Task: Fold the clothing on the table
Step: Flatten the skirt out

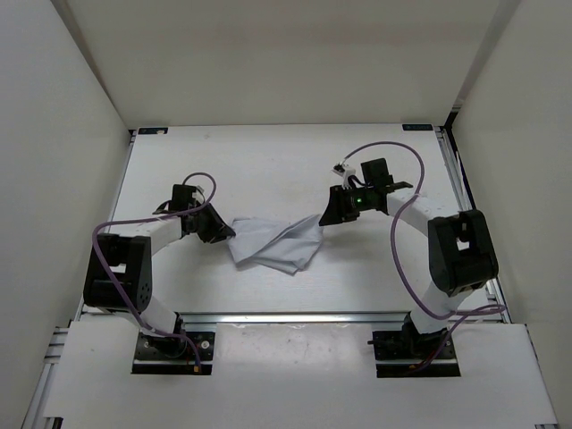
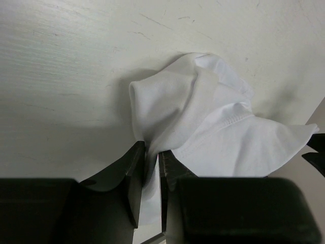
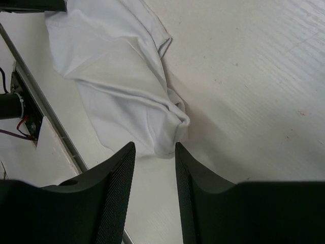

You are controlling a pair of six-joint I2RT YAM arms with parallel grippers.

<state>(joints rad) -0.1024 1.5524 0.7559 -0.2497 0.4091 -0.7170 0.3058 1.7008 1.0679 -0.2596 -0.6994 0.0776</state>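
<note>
table (image 1: 268, 170): white, flat, faintly scratched; a metal rail (image 1: 295, 317) runs along its near edge.
walls (image 1: 71, 107): plain white, upright on three sides.
clothing (image 1: 273, 246): crumpled at mid-table, between both grippers.
left gripper (image 2: 151, 152): pinching one end of the clothing.
right gripper (image 3: 155, 147): fingers spread, the clothing's other end just ahead of them, ungripped.

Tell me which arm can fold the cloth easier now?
Left. The left gripper has the clothing pinched between its fingers, ready to pull it over. The right gripper is open, the clothing just beyond its fingertips.
</note>
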